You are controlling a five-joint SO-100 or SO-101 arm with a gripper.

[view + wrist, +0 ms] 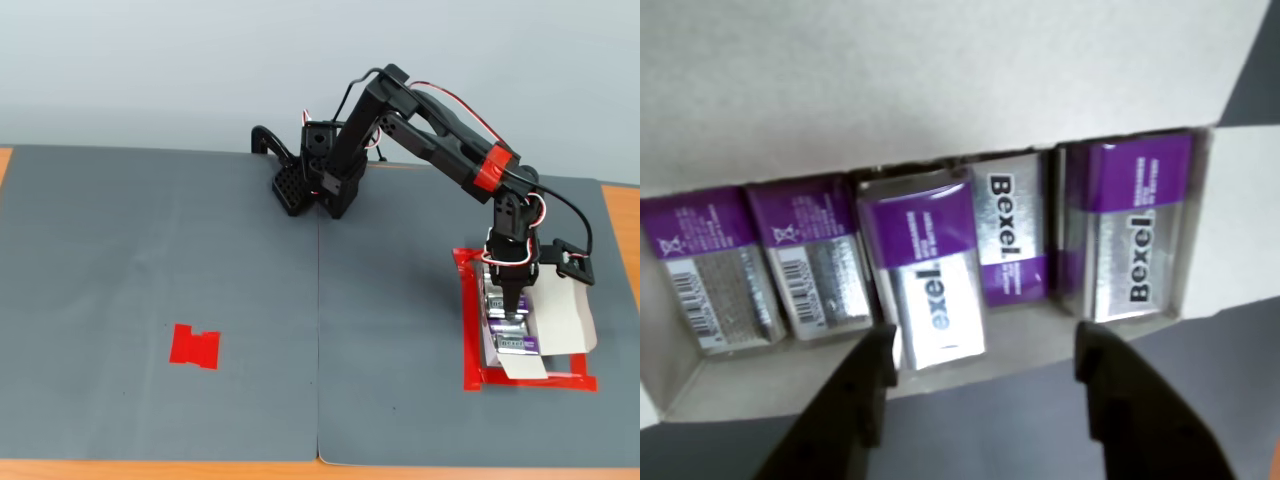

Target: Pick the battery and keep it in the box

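Wrist view has the pincer (985, 365) hanging right over the open box (940, 80), jaws spread wide with nothing between them. Five batteries sit side by side in there, filling the row. The middle one, which I'm calling the battery (925, 265), looks like the one the task is about: it sits a bit crooked and sticks out toward the camera more than its neighbours, so my guess is it isn't fully seated. Its long axis runs away from the camera, roughly parallel to the others, purple half at the far end and silver label nearer. It lies just ahead of the pincer and off toward the left finger, whose tip is right at the battery's near corner. I can't tell if it's actually touching. The right finger is well clear, lined up more with the gap before the last battery on the right.

From the fixed view, the arm (440, 125) reaches out over the grey mat (200, 300) on the bench (620, 220), with the pincer (511, 308) pointing down into the box (565, 310), which sits inside a red tape frame (467, 330). A red tape patch (194, 346) far off on the left has nothing on it.

So I'd say the drop is basically done and the next thing is lifting straight up without that left finger snagging the crooked battery.
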